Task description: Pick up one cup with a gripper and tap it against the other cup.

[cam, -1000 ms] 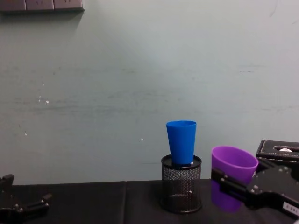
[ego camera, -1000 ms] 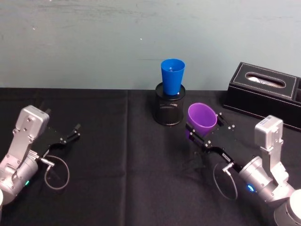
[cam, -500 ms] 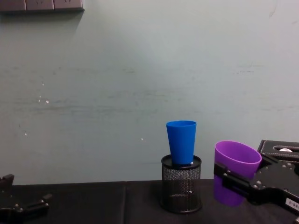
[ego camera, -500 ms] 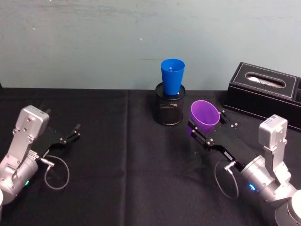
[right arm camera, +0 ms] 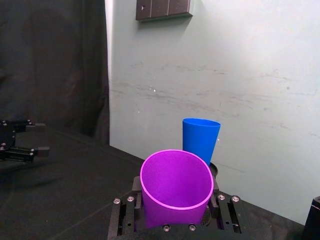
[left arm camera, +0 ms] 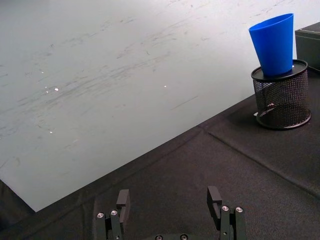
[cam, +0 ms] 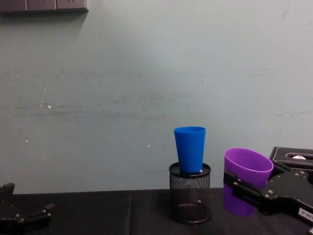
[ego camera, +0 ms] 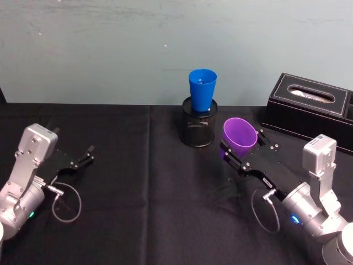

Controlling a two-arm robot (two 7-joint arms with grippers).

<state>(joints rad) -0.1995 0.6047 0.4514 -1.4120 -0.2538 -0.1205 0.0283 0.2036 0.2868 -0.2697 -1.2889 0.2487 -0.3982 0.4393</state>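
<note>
**Black-clothed desk: my right hand grips the purple cup**

My right hand's fingers are clamped on either side of the purple cup, holding it tilted. It sits just right of the blue cup, not touching. The blue cup stands on a mesh pen holder. My left hand rests far left, fingers spread, empty.

Silver-grey wrists, black screw-studded tools

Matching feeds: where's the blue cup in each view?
Head: blue cup upper centre, left of the purple cup.
Chest: right of centre, beside the purple cup.
Left wrist: well beyond the left hand, at.
Right wrist: just behind the purple cup.
Shared landmark: the mesh holder it stands on.
</note>
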